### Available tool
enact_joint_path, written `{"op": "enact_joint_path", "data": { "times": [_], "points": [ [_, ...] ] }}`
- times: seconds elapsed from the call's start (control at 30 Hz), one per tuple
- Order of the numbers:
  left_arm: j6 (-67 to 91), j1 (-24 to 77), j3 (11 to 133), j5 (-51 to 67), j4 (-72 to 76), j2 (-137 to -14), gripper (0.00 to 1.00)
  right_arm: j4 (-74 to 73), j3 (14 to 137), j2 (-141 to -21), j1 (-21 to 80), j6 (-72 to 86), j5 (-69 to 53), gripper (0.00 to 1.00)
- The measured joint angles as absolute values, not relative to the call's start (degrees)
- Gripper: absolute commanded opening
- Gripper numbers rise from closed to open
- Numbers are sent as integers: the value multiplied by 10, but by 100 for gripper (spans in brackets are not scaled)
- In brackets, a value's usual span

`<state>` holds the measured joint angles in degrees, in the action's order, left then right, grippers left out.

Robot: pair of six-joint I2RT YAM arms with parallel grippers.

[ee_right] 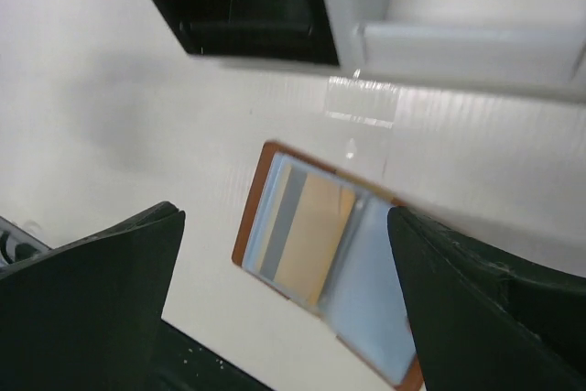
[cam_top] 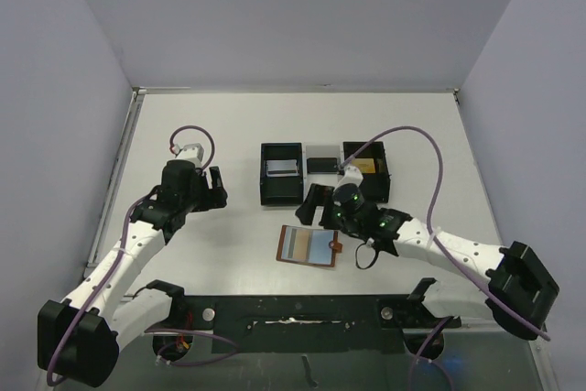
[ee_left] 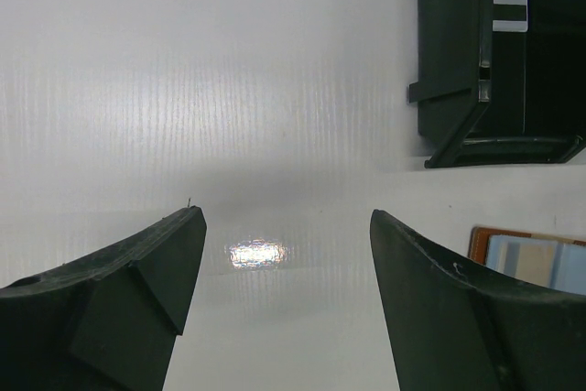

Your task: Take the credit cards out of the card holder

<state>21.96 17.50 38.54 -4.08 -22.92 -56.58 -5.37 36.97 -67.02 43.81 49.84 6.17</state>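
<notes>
The card holder (cam_top: 309,247) lies open on the table, brown-edged with blue-grey pockets. In the right wrist view the card holder (ee_right: 366,304) has a tan credit card (ee_right: 311,235) with a grey stripe in its left pocket. My right gripper (cam_top: 314,210) hovers open just behind it, between it and the tray, with nothing between its fingers (ee_right: 110,281). My left gripper (cam_top: 222,188) stands open over bare table at the left, empty, and the holder's corner (ee_left: 531,258) shows at the right edge of its wrist view.
A black-and-white three-compartment tray (cam_top: 277,191) stands behind the holder. It holds a silver card (cam_top: 281,168) at left, a dark card (cam_top: 322,164) in the middle and a gold card (cam_top: 363,167) at right. The tray's left compartment (ee_left: 453,61) shows in the left wrist view.
</notes>
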Motion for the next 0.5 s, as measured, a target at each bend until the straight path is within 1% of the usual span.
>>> {"op": "enact_joint_path", "data": {
  "times": [0.07,0.17,0.2,0.27,0.3,0.5],
  "points": [
    [220,175,385,-41,-229,-566,73,-73,370,-685,506,540,108,95],
    [220,175,385,-41,-229,-566,73,-101,371,-710,565,586,164,88],
    [220,175,385,-41,-230,-566,73,-112,373,-719,575,596,178,85],
    [220,175,385,-41,-229,-566,73,-135,383,-740,587,612,203,77],
    [220,175,385,-41,-229,-566,73,-141,389,-748,590,616,210,74],
    [220,175,385,-43,-230,-566,73,-165,432,-804,606,627,234,69]
  ]
}}
